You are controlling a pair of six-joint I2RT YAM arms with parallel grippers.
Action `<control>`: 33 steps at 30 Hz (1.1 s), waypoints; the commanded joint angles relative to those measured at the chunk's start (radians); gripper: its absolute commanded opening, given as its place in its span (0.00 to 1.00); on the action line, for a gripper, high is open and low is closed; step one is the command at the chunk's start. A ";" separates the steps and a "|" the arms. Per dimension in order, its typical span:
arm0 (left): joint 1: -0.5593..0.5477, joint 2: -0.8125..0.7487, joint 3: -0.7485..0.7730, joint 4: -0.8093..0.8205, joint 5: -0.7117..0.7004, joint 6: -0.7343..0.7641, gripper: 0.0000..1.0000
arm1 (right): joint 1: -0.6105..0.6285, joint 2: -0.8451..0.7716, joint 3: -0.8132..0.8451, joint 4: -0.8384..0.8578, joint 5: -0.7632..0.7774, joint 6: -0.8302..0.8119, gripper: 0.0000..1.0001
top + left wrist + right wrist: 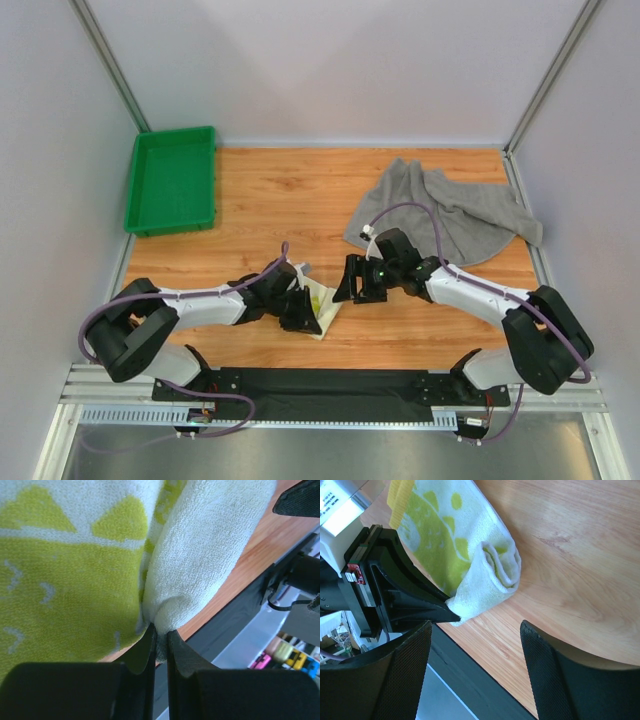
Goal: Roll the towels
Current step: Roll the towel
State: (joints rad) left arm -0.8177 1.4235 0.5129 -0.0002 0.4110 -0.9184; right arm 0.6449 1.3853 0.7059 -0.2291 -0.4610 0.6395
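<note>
Now the print towel (470, 555) is only folded over at one end, left hand (161, 632) pinching its end, right hand (475, 630) wide open, empty, just beside. Far off, grey towel (450, 210) lies crumpled: that one's left too.

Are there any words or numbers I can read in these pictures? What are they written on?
Nothing here can be read for sure.
The white label in the top left corner of the right wrist view: tiny dark print, too blurred to read.
The printed towel: only green-yellow shapes, no letters.
The grey towel and the green tray: no writing shows.
</note>
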 commanded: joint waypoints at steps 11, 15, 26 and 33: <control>0.126 0.046 -0.128 0.282 0.222 -0.177 0.01 | 0.035 0.075 -0.031 0.178 -0.030 0.025 0.71; 0.140 0.072 -0.114 0.269 0.252 -0.158 0.01 | 0.064 0.138 -0.039 0.264 -0.027 0.057 0.70; 0.149 0.068 -0.079 0.160 0.244 -0.086 0.02 | 0.125 0.290 0.026 0.294 0.025 0.091 0.35; 0.149 0.008 -0.007 -0.075 0.137 0.029 0.34 | 0.127 0.293 0.075 0.172 0.087 0.089 0.11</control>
State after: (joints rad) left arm -0.6735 1.4807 0.4667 0.0677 0.6155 -0.9680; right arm 0.7696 1.6775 0.7330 0.0074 -0.4480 0.7364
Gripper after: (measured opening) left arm 0.307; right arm 0.137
